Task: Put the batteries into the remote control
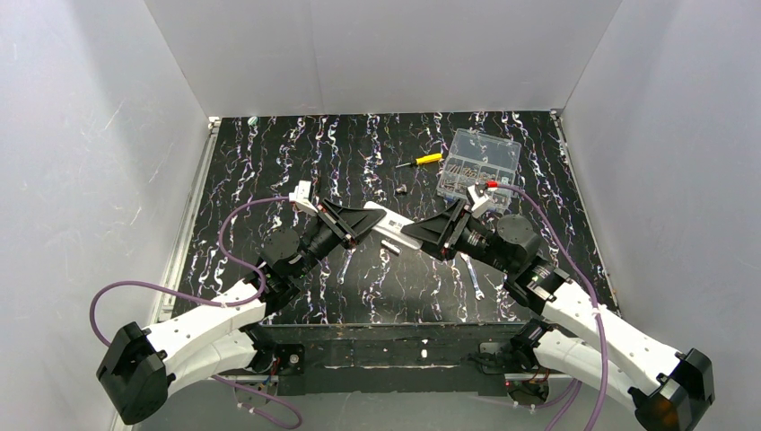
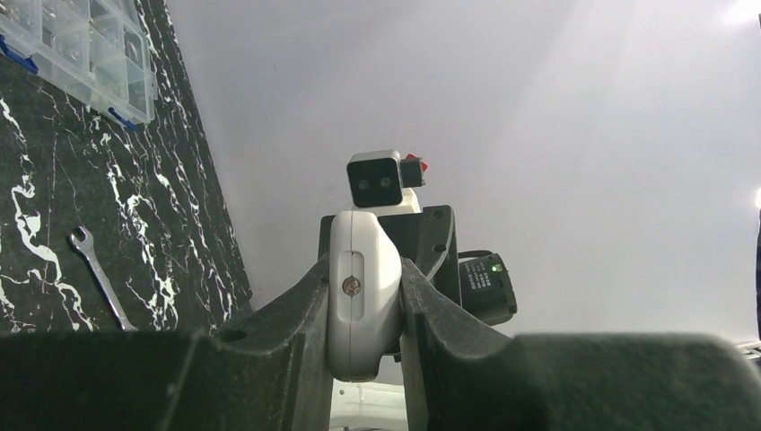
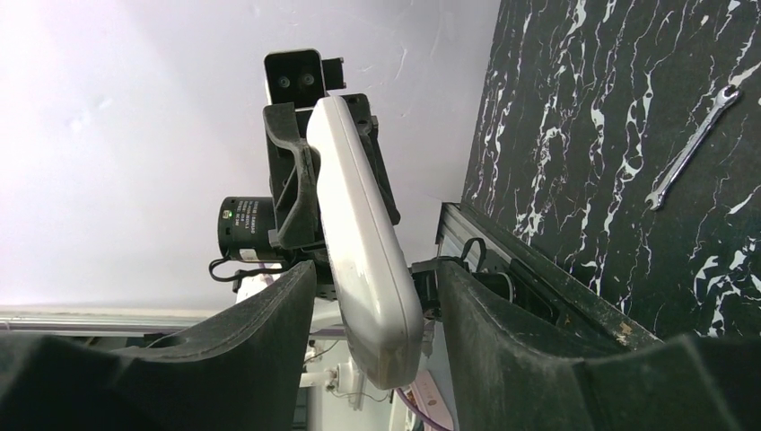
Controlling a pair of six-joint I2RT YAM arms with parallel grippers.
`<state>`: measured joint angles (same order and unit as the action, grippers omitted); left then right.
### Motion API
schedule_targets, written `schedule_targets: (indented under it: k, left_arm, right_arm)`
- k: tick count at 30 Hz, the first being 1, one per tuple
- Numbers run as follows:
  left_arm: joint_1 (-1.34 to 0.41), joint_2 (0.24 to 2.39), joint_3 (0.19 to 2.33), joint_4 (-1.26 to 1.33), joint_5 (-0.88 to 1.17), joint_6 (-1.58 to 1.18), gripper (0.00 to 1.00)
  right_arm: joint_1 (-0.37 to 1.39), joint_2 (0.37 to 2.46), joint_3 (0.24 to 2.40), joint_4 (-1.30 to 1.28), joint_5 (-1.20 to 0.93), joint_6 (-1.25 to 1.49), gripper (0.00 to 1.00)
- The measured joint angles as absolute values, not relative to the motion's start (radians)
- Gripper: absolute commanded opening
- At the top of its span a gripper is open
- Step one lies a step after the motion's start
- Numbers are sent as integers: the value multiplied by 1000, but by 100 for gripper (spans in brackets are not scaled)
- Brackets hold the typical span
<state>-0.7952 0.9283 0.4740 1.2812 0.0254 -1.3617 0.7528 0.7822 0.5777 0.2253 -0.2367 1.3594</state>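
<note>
The remote control (image 1: 396,230), a slim white bar, hangs above the table between my two grippers. My left gripper (image 1: 356,223) is shut on its left end. In the left wrist view both fingers press the white end (image 2: 363,296), which has a small screw in a slot. My right gripper (image 3: 377,305) stands open around the other end (image 3: 363,242), with a gap showing on each side of the bar. In the top view that gripper (image 1: 440,232) sits at the remote's right end. A battery shows on the table just below the remote.
A clear compartment box (image 1: 481,165) and a yellow-handled screwdriver (image 1: 420,161) lie at the back. A small silvery battery (image 1: 389,244) rests under the remote. One wrench (image 1: 473,277) lies by the right arm, another (image 1: 345,267) by the left.
</note>
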Motion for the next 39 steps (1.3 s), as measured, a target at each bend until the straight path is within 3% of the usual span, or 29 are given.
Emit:
schedule_targets:
  k: [22,27,31,39]
  left_arm:
    - [-795,928,474,1284,23,-1371,0]
    - [-795,927,474,1285,22,-1375,0]
    - [-795,926,474,1285,21,-1380,18]
    - [-795,922,474,1272,20,-1369,50]
  right_arm:
    - [752,801,578,267,-238,1382,38]
    - [752,801,578,272,-239,1384,21]
    - [748,801,578,276,-245,1385,1]
    - [747,801,578,287,-246,1384,1]
